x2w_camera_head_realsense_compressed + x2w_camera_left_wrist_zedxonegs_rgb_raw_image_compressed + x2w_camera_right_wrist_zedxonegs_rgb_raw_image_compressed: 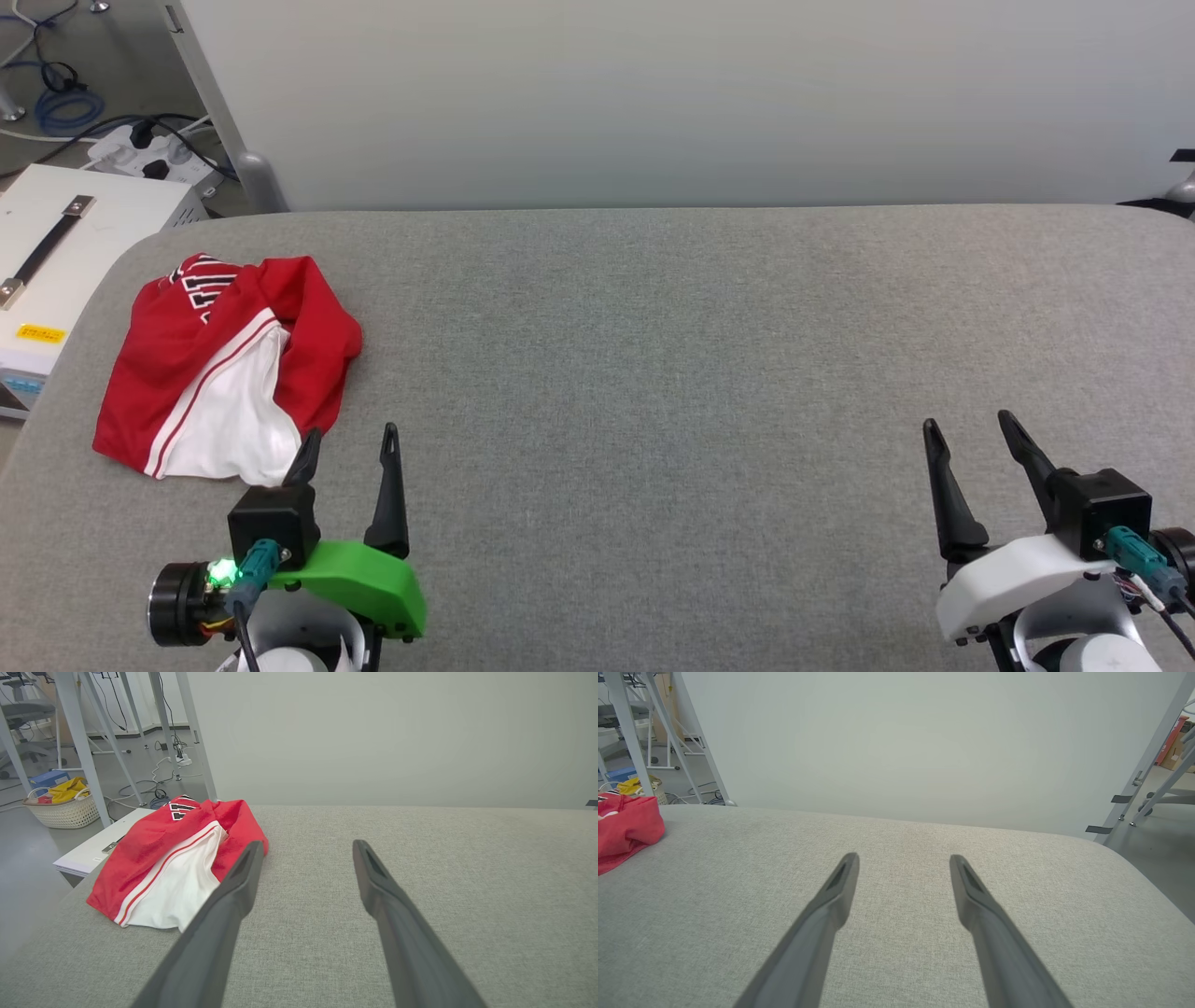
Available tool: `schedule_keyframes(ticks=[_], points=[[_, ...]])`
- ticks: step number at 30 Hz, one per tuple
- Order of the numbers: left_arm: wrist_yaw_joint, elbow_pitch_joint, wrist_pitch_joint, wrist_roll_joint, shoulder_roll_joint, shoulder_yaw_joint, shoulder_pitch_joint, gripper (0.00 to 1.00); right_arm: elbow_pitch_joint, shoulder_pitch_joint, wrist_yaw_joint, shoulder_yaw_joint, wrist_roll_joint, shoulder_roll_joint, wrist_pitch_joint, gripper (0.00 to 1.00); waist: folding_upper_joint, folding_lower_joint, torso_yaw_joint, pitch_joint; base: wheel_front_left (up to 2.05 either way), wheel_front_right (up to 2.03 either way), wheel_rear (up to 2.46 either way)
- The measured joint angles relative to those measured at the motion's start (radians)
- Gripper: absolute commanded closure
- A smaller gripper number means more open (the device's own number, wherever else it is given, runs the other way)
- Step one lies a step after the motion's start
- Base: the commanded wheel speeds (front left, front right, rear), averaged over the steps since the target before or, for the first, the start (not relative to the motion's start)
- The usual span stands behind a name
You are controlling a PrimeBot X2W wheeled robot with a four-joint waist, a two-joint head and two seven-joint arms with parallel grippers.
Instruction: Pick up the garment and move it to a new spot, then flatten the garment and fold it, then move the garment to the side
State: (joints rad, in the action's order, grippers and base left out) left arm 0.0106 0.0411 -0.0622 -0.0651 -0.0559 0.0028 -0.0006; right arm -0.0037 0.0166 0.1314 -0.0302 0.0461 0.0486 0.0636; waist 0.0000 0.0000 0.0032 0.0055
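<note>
the garment (224, 364) lies bunched at the far left, the left gripper (351, 432) and right gripper (967, 420) both open and empty, so all steps seem left to do.

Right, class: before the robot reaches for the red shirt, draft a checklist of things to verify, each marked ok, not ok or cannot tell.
1. Left claw open, empty: ok.
2. Right claw open, empty: ok.
3. Garment wholly on grey surface: ok.
4. Garment flat: not ok, bunched.
5. Grey surface has room for a new spot: ok.
6. Left claw clear of the garment: cannot tell.
</note>
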Motion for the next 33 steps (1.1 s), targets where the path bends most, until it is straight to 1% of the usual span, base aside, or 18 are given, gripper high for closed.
schedule_keyframes(ticks=[20, 33], points=[[0.022, 0.002, -0.042, -0.048, 0.0, -0.001, 0.0, 0.0, -0.01, 0.0, 0.0, -0.008, 0.012, 0.0, 0.04, 0.0, 0.0, 0.0, 0.004, 0.006, 0.0, 0.0, 0.0], [0.035, 0.037, -0.071, -0.079, 0.0, -0.006, 0.0, 0.0, 0.002, -0.002, 0.0, -0.01, 0.014, 0.0, 0.072, 0.0, 0.0, 0.0, 0.005, 0.014, 0.0, 0.0, 0.0]])
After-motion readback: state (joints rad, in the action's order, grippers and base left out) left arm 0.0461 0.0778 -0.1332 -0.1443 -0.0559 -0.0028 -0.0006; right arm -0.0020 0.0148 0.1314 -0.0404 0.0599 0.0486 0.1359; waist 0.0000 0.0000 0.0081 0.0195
